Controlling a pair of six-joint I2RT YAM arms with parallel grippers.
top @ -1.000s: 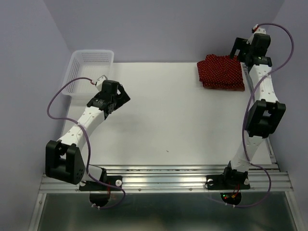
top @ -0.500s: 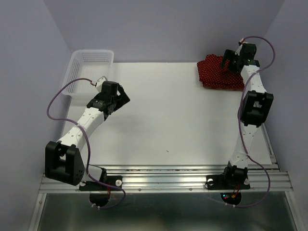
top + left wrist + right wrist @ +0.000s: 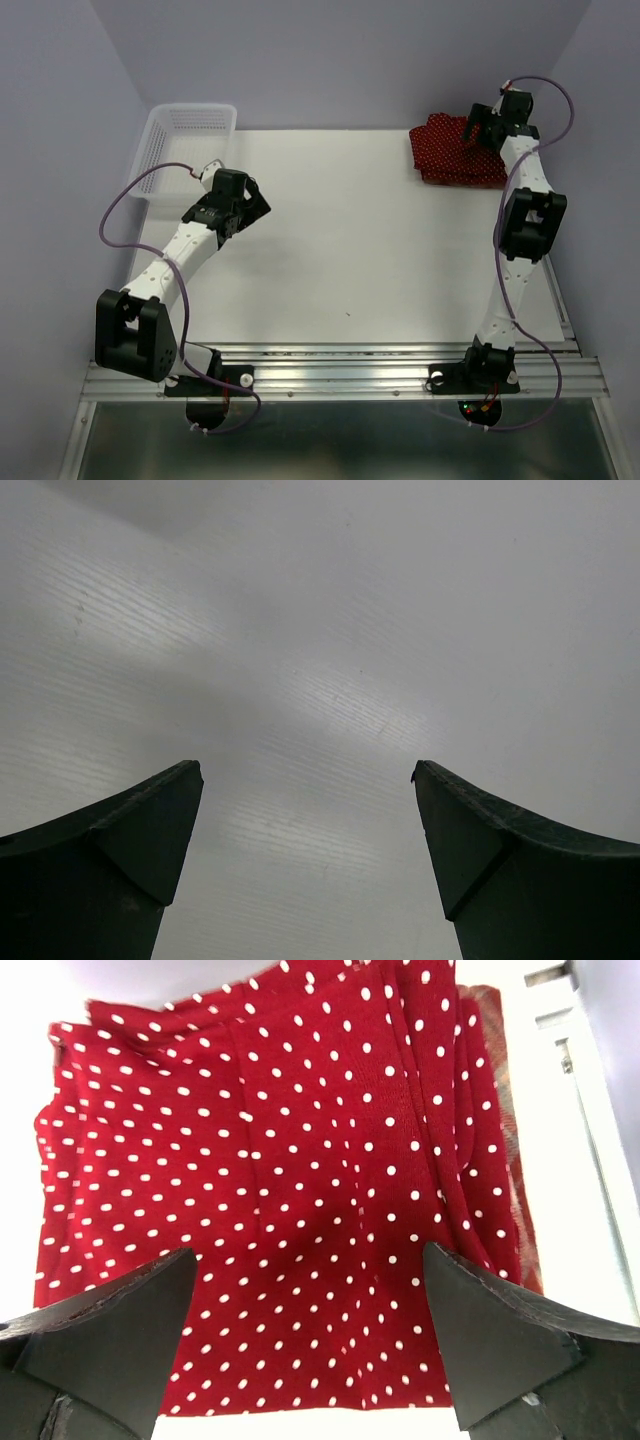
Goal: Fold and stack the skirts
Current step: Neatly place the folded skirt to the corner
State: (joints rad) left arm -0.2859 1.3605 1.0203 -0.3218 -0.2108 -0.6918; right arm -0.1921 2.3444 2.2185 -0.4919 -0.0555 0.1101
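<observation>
Plaid skirt [image 3: 518, 1180] under dotted skirts [image 3: 280, 1180] shows only from right wrist; left claw [image 3: 306, 770], right claw [image 3: 310, 1250] apart.

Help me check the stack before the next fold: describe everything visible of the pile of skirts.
The pile of skirts is soft dark red cloth with small white dots, folded roughly square with creases and layered edges. A checked edge peeks out beneath on one side. It lies flat at the far right corner of the table. The open right hand hangs over it; contact cannot be told.
</observation>
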